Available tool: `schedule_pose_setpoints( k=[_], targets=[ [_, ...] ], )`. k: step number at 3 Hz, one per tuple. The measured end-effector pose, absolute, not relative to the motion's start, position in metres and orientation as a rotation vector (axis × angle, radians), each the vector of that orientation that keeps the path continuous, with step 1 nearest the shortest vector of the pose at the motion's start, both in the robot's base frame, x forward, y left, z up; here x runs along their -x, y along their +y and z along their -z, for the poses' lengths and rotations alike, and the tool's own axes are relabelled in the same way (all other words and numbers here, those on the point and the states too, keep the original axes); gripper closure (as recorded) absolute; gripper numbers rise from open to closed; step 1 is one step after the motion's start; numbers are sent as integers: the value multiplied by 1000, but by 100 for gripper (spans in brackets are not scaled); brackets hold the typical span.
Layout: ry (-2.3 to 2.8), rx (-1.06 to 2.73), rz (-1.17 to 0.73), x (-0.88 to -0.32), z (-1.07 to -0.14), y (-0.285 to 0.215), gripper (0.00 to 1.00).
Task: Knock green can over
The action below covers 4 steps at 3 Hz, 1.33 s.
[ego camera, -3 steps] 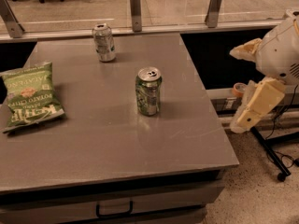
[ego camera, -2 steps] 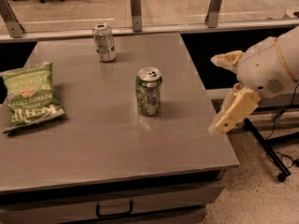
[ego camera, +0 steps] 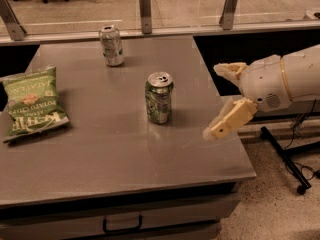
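Nearby, gripper right of upright green can.

green can: was seen upright, mid-table
gripper: was held over the table's right edge, fingers spread, apart from the green can
silver can: was stood at the back
chip bag: was laid flat, left

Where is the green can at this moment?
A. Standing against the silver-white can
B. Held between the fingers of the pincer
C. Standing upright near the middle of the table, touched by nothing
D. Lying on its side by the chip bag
C: the green can stands upright on the table, and the open pincer is apart from it, near the table's edge on the picture's right.
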<state>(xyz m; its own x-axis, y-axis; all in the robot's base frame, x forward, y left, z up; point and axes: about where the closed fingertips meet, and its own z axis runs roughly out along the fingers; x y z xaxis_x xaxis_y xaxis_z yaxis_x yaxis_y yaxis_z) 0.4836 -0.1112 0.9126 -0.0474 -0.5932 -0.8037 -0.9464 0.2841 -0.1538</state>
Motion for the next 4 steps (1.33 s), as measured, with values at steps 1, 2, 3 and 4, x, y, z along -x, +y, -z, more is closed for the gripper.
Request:
schedule_pose_setpoints(
  k=[1, 2, 3, 4],
  targets=[
    [1742, 1409, -545, -483, -912, -111, 0],
    [1723, 1365, -553, -491, -902, -100, 0],
    [1689, 1296, -594, -504, -888, -85, 0],
    [1639, 1259, -680, -519, -875, -61, 0]
  ],
)
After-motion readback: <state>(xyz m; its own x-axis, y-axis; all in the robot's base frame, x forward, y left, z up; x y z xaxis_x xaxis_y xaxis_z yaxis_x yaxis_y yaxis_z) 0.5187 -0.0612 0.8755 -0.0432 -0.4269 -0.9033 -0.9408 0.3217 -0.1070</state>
